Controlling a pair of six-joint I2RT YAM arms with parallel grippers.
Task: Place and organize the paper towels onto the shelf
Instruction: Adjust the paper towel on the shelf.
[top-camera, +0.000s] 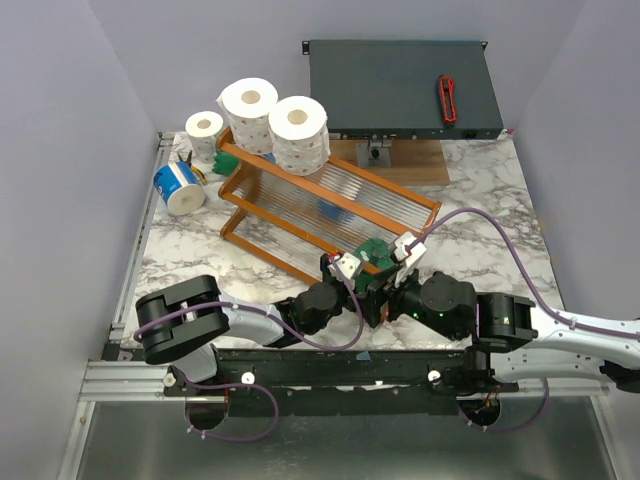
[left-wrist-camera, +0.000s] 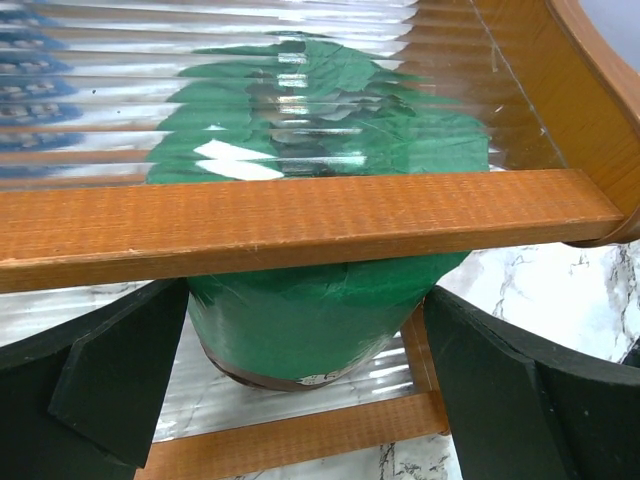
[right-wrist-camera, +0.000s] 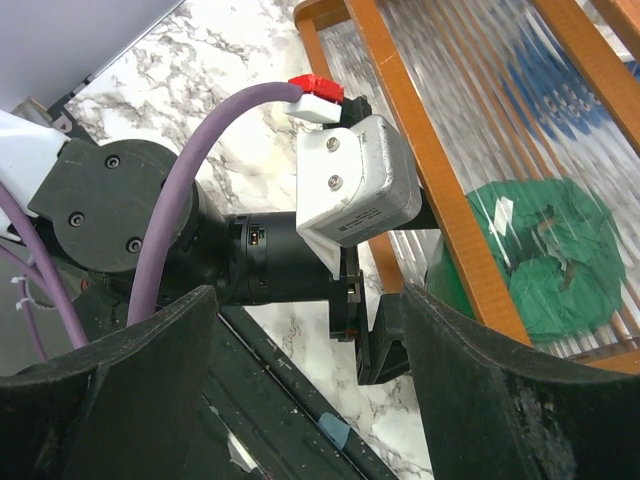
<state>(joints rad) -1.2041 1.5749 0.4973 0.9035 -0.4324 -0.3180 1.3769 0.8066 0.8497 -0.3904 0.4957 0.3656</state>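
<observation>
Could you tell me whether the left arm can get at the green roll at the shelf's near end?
Probably yes: the open left gripper has a finger on each side of the green roll; the shelf rail just above could hinder lifting.

shelf (top-camera: 330, 205): orange-brown frame, clear ribbed tiers, askew | green roll (left-wrist-camera: 300, 320): lower tier, near end | white rolls (top-camera: 299, 135): upright, far end

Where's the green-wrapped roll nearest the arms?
Left wrist view: the green-wrapped roll sits on a lower tier of the shelf, under its wooden rail, between the left gripper's open jaws.
</observation>
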